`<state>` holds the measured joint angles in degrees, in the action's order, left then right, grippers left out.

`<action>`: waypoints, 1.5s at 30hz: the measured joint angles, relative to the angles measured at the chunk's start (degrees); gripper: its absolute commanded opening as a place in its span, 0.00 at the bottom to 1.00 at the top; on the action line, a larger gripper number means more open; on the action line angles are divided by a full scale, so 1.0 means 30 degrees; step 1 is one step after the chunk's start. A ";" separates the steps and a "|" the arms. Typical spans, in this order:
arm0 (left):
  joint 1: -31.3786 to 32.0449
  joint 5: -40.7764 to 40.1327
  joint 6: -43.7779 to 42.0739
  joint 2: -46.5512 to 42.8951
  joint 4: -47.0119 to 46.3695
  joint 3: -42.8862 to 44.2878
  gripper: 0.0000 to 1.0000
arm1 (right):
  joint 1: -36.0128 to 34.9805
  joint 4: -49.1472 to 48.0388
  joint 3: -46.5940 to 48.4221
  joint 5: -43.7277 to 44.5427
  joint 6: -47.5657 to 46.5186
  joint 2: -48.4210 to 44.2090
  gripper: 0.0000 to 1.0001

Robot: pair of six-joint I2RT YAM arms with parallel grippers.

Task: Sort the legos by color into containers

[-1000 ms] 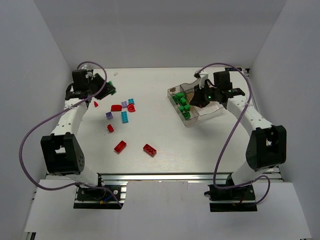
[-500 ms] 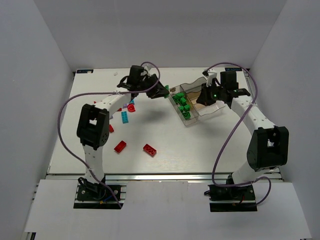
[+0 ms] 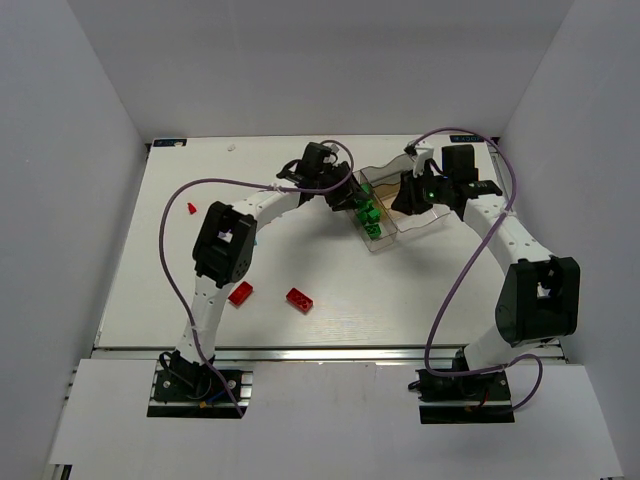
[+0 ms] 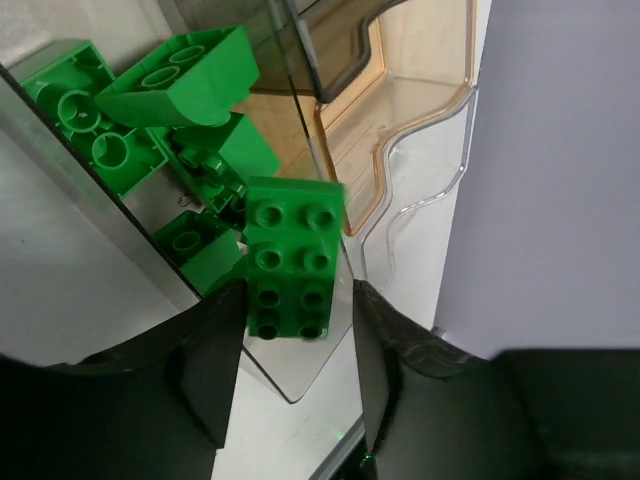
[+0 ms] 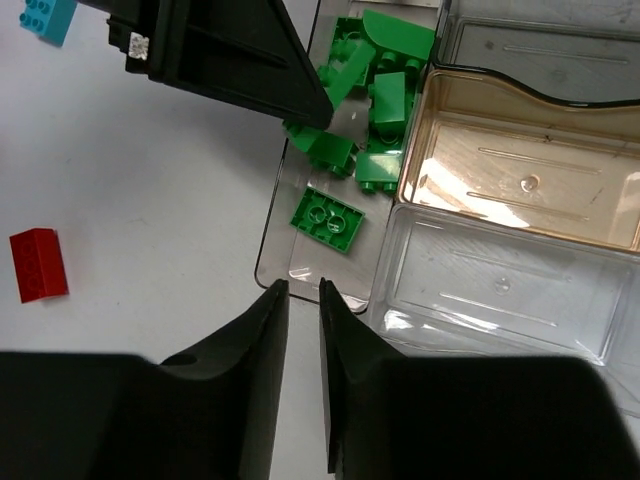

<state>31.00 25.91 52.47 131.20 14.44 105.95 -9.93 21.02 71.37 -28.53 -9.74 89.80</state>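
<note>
The clear tray [image 3: 432,222] lies at the back right. Its long narrow section [image 5: 300,262] holds several green legos [image 5: 372,120]. My left gripper [image 3: 350,194] reaches over that section. In the left wrist view its jaws [image 4: 297,300] stand slightly wider than a green two-by-four lego [image 4: 292,262], which sits just past the fingertips with a gap at the right finger. My right gripper [image 5: 300,285] hovers over the tray's near end, fingers almost together with nothing between them; it also shows in the top view [image 3: 408,195]. Red legos [image 3: 240,292] [image 3: 299,298] lie on the table.
A small red piece [image 3: 191,208] lies at the far left. A cyan lego [image 5: 45,15] and a red lego [image 5: 38,263] lie left of the tray. The tray's brownish section [image 5: 520,175] and clear section [image 5: 500,290] hold nothing.
My left arm has swung from the table's back left across to the tray, carrying the green lego over the long section. My right gripper has barely moved.
</note>
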 measured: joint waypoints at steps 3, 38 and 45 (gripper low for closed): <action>0.0029 -0.0087 0.0087 0.0284 0.0408 0.0423 0.67 | 0.0007 0.0015 0.0000 -0.0525 -0.0495 0.0000 0.49; -0.3009 -1.2473 -0.1676 -2.9944 1.1074 -1.8855 0.75 | -1.4906 0.0750 -0.0299 0.3045 -0.1253 0.3402 0.76; -0.3009 -1.3231 -0.1086 -3.1489 1.3500 -1.8892 0.76 | -1.5453 0.0554 0.1290 0.4510 0.0860 0.5340 0.82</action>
<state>21.98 -13.78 49.21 36.73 54.94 49.28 -56.29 22.68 75.24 -15.00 -7.16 105.82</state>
